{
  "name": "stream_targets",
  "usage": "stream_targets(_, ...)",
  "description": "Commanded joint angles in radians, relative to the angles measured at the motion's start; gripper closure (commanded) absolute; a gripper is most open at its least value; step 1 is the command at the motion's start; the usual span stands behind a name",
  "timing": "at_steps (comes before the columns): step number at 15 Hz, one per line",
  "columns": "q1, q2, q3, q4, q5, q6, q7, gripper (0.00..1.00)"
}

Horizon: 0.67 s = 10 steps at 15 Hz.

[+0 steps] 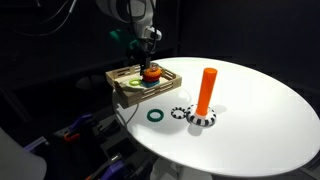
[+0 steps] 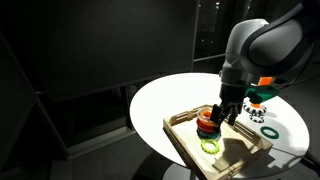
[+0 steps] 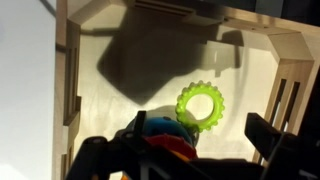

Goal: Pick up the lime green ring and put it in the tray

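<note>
The lime green ring (image 3: 200, 106) lies flat on the floor of the light-wood tray (image 3: 70, 70), beside a stack of red, orange and blue rings (image 3: 160, 140). The ring also shows in both exterior views (image 1: 133, 83) (image 2: 210, 146), inside the tray (image 1: 125, 95) (image 2: 240, 155). My gripper (image 3: 200, 130) is open and empty. It hovers just above the tray with the ring lying between and ahead of its fingers. In both exterior views the gripper (image 1: 149, 58) (image 2: 222, 112) hangs right beside the ring stack (image 1: 150, 72) (image 2: 204, 123).
On the white round table (image 1: 260, 130), a dark teal ring (image 1: 155, 115) lies in front of the tray. Next to it are a black-and-white checkered ring (image 1: 180, 113) and an upright orange peg (image 1: 207, 88) on a checkered base. The tray sits near the table's edge.
</note>
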Motion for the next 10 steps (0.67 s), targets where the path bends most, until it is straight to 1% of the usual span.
stream_targets(1,0.008,-0.078,-0.044,-0.011,-0.076,-0.104,0.06,0.0)
stream_targets(7,0.005,-0.184,-0.102,-0.008,-0.265,-0.202,0.219,0.0)
stream_targets(10,-0.006,-0.236,-0.111,-0.009,-0.321,-0.234,0.281,0.0)
